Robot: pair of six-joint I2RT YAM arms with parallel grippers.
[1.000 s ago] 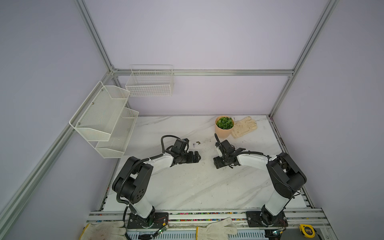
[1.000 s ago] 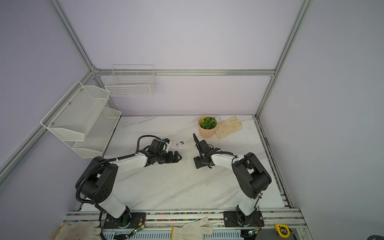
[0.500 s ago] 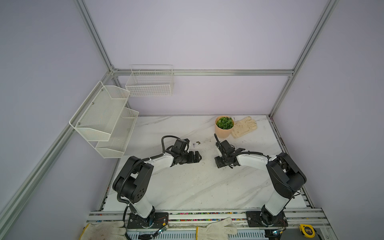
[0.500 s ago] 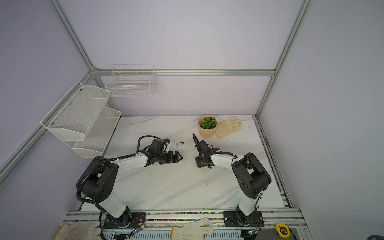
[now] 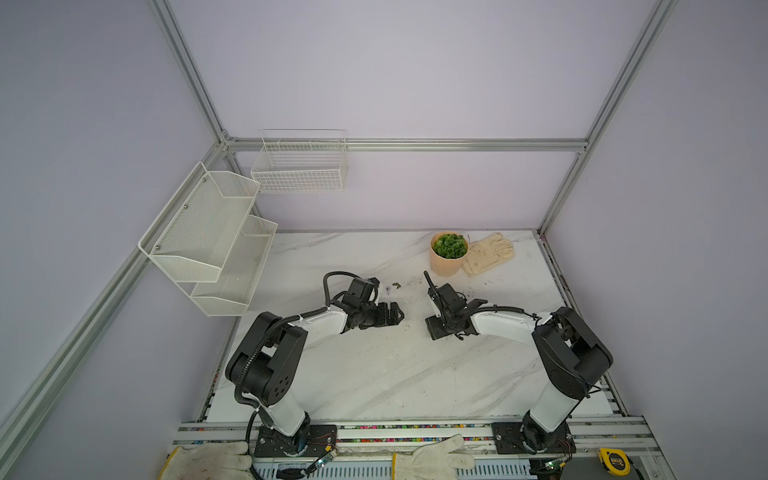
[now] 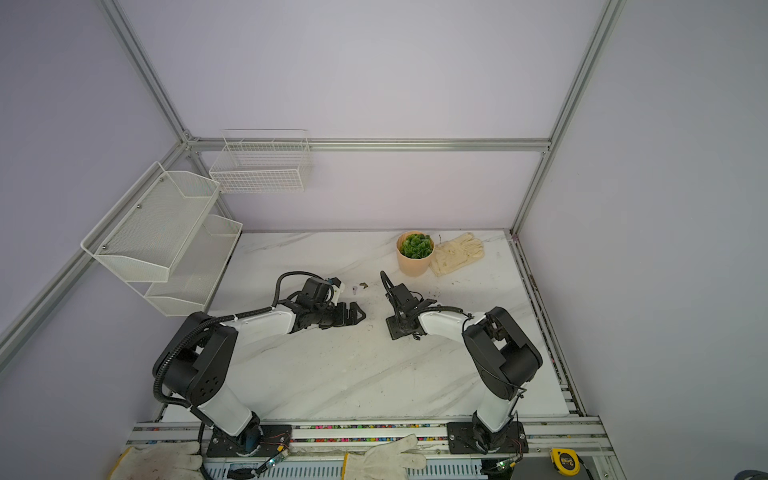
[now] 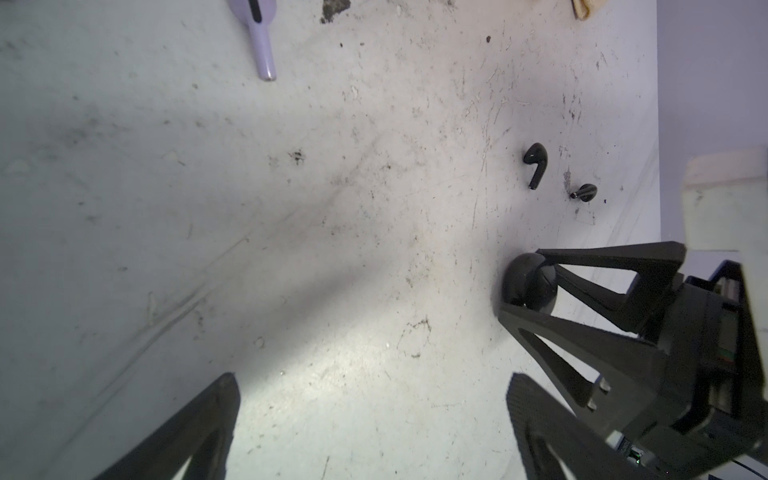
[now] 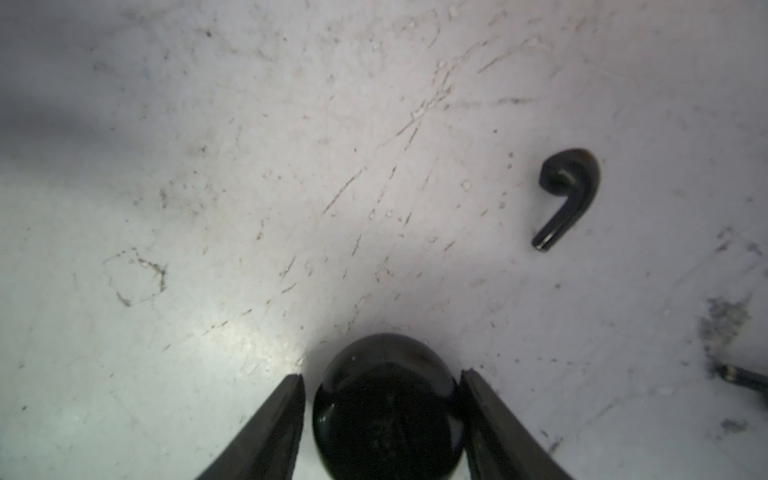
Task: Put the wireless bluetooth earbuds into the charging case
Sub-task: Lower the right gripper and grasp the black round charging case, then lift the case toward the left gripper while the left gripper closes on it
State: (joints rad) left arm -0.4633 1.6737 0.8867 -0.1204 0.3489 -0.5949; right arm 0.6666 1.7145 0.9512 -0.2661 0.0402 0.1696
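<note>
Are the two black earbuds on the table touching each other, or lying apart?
Apart. The left wrist view shows a strip of bare table between the first black earbud and the second black earbud.

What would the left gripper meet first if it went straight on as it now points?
Probably just the table: the left gripper faces bare marble. The black case and right gripper lie to one side, a lilac earbud to the other; depth unclear.

Both top views are evenly lit; wrist views show heavy shadows, glare on the surface (image 7: 340, 374), and close-up blur.
</note>
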